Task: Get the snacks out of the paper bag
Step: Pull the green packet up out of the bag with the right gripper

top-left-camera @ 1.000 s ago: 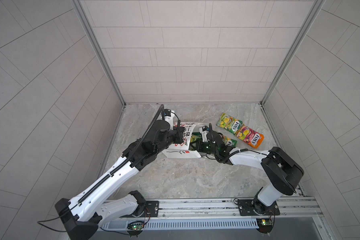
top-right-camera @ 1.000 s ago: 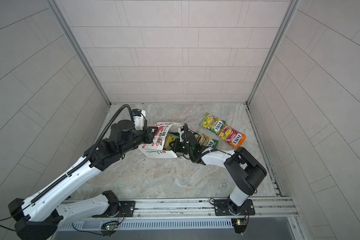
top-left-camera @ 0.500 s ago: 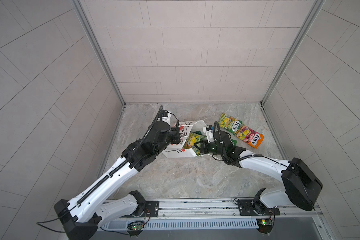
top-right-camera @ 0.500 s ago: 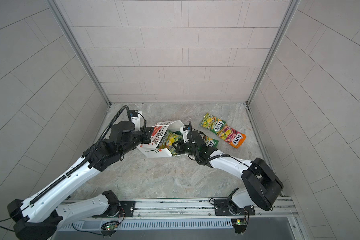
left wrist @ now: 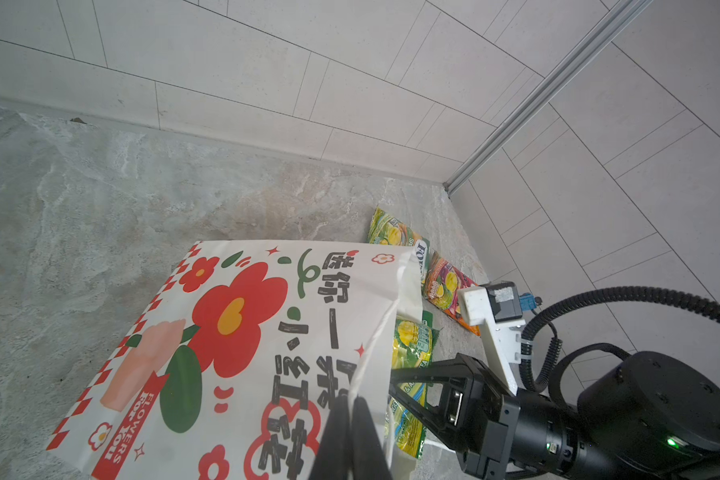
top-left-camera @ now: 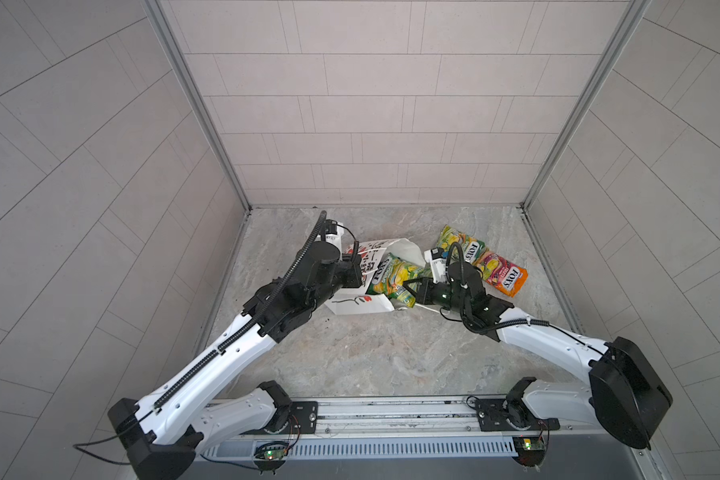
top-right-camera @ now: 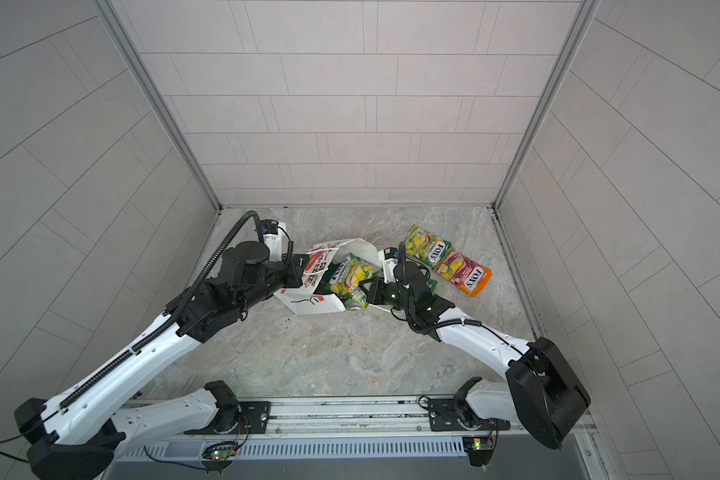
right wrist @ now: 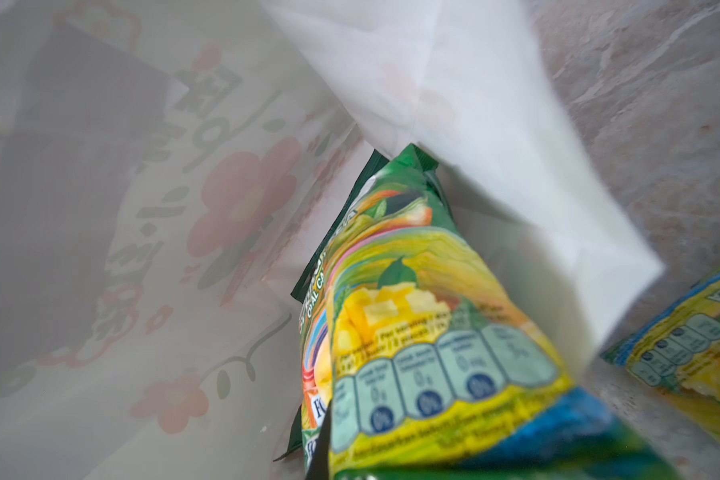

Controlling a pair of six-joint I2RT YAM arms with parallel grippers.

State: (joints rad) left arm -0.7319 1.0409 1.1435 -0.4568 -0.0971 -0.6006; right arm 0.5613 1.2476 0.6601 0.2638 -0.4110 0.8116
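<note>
The paper bag [top-left-camera: 360, 305] is pinched at its cord by the left gripper [left wrist: 352, 415]; a FOX'S packet [top-left-camera: 391, 276] is clamped by the right gripper [top-left-camera: 411, 289].

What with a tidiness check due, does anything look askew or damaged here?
The white flower-printed paper bag lies tipped on its side, mouth crumpled, its top pinched by the left gripper. A glossy green-yellow FOX'S packet sticks partly out, clamped in the right gripper. Nothing looks spilled or torn.

Packet [top-left-camera: 393, 279] half inside bag [top-left-camera: 360, 305]; 3 packets [top-left-camera: 460, 246] [top-left-camera: 503, 275] right, perhaps touching.
</note>
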